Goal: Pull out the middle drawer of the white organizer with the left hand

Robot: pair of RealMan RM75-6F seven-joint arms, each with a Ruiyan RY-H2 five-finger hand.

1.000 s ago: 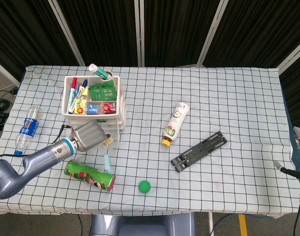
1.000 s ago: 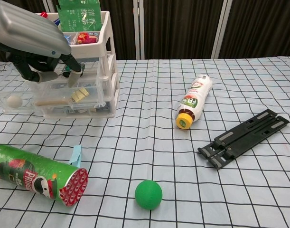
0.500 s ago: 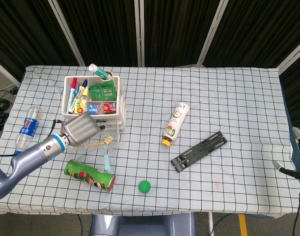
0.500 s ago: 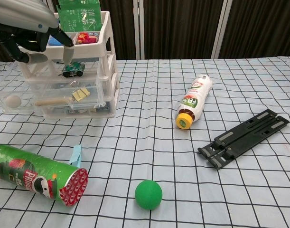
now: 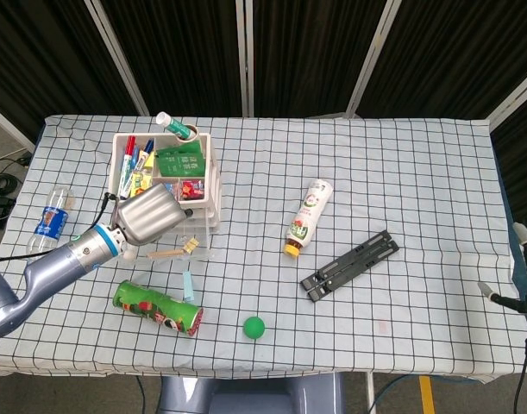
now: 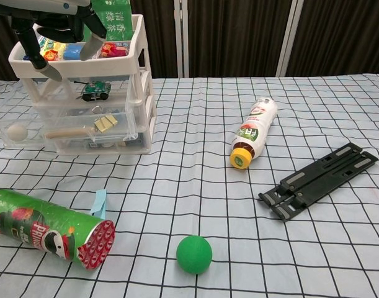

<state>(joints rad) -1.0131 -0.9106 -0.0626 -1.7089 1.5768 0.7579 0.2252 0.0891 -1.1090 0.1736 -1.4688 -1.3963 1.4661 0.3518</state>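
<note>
— Left hand (image 5: 151, 216) position? Grip?

— Silver left hand hovers at the front of the white plastic three-tier organizer (image 6: 139, 74), level with its top tray; fingers (image 6: 46, 69) point down, spread, holding nothing. Right hand (image 5: 526, 250) shows only at the table's right edge; its grip cannot be determined.

— Container contents?

— Top tray: markers (image 5: 129, 159), green packets (image 5: 178, 162), small red items. Clear middle drawer (image 6: 84, 94): a small green toy tank. This drawer (image 6: 28, 133) projects forward: white ball (image 6: 17, 131), wooden stick, yellow clips.

— Surface and room?

— Black-gridded white tablecloth (image 5: 401, 172); green snack canister (image 6: 46, 228), green ball (image 6: 194, 254), lying sauce bottle (image 6: 254, 131), black folding stand (image 6: 319, 179), water bottle (image 5: 47, 226). Dark curtains behind.
</note>
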